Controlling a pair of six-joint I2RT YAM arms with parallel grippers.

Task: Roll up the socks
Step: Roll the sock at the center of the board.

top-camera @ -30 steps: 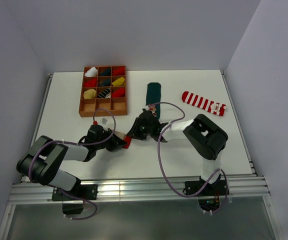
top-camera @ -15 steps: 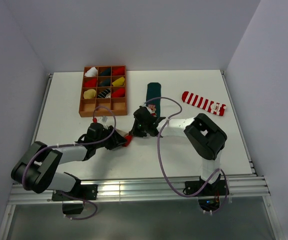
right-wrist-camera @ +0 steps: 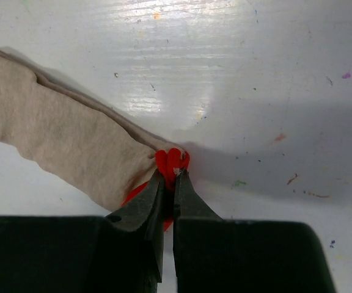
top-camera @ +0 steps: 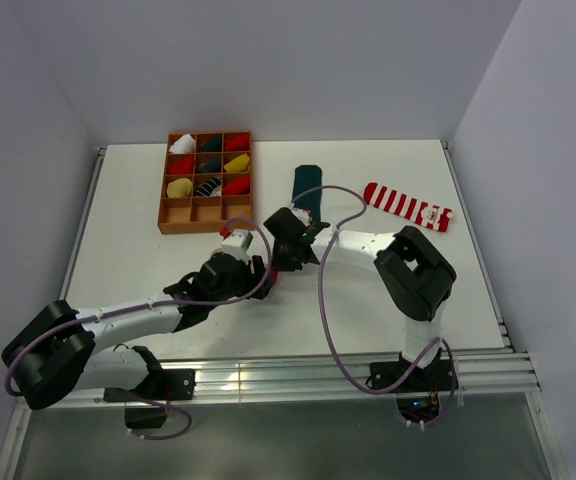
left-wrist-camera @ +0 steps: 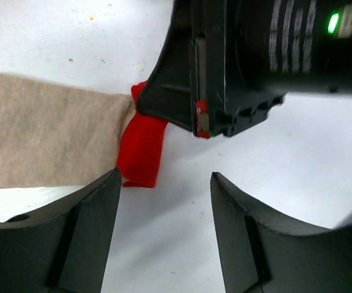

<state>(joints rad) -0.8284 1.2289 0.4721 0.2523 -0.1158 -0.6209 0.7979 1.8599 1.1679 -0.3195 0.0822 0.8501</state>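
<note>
The beige sock point(right-wrist-camera: 66, 131) lies flat on the white table, and its red toe point(right-wrist-camera: 173, 157) is bunched between my right gripper point(right-wrist-camera: 168, 177), which is shut on it. My left gripper point(left-wrist-camera: 164, 183) stands open just short of that red toe point(left-wrist-camera: 140, 152), with bare table between its fingers; the right gripper's black body point(left-wrist-camera: 225, 61) is right ahead of it. From above, both grippers meet mid-table point(top-camera: 268, 265) and cover most of this sock. The dark green sock point(top-camera: 308, 188) and the red-and-white striped sock point(top-camera: 408, 206) lie flat farther back.
A brown compartment tray point(top-camera: 174, 212) with rolled red, yellow, white and dark bundles stands at the back left. The right arm's cable point(top-camera: 323, 300) loops over the table between the arms. Grey walls close in both sides.
My left gripper has opened and risen. My right gripper has shut on the red toe and shifted slightly back.
</note>
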